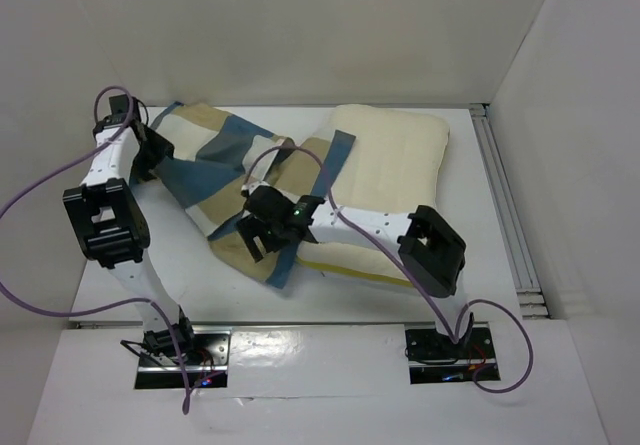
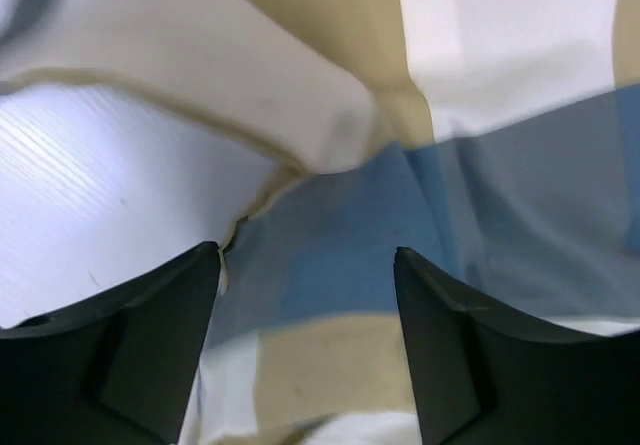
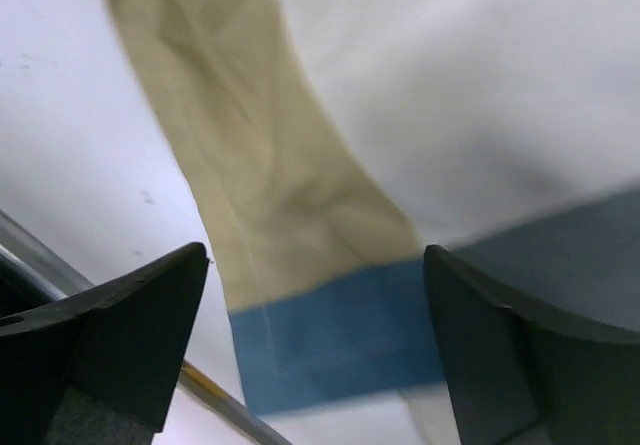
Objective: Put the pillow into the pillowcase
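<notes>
**A:** Status on the grippers?

**B:** Left gripper (image 2: 307, 255): jaws apart, nothing clamped. It hangs low over a blue check of the pillowcase (image 1: 215, 160), at the cloth's bunched end toward the far-left corner of the tabletop (image 1: 470, 225). Right gripper (image 3: 318, 255): jaws wide apart, also empty. It sits over a tan strip with a blue hem at the pillowcase's near edge, mid-tabletop.

**A:** Where's the pillow?

**B:** The pillow (image 1: 390, 155) lies flat toward the far-right corner, almost all of it bare. The pillowcase's right end drapes across the pillow's left side, and yellow piping (image 1: 350, 266) shows along the pillow's near edge. Can't tell whether any of the pillow is inside the opening or only under loose cloth.

**A:** So which step?

**B:** My read: early, getting hold of the mouth. Insertion isn't really under way.

**A:** Next move?

**B:** Right gripper should close on one layer only at that hemmed edge, then lift to open the mouth. Left should pinch the far end to anchor the cloth while the mouth is drawn over the pillow toward the right edge. Main risk is pinching both layers and sealing the mouth.
</notes>
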Motion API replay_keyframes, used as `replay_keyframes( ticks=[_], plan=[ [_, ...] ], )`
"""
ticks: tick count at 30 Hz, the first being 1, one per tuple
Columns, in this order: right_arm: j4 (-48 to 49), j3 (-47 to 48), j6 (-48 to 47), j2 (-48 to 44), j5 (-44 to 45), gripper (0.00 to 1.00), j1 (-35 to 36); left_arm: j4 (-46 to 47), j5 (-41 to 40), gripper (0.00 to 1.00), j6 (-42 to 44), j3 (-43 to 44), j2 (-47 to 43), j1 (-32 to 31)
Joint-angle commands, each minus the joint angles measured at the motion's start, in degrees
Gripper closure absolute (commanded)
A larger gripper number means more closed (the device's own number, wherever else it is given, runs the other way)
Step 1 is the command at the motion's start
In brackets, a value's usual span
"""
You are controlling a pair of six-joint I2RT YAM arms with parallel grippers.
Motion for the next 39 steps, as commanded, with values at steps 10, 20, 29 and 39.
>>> replay_keyframes(
  ticks=[10,20,29,39],
  plan=[
    [-9.3,-17.9,-0.4,-30.3,3.1,0.04,-23.1,4.7,10.6,0.12,10.1,-9.2,-15.4,-14.3],
    [-3.8,-29.1,2.7,-22.8,-2.6,0.80,-21.5,5.9,12.3,0.15,10.1,-10.8,-13.1,-23.4],
    [-21.2,-25.5,8.6,-37.5,11.5,1.00,-45.6,4.7,11.7,0.15,11.7,-9.0,-12.5,-24.0],
    [-15.3,-9.0,-0.3,-23.4,12.6,0.11,-34.7,3.1,11.7,0.15,12.3,-9.1,-12.0,-27.1]
  ],
)
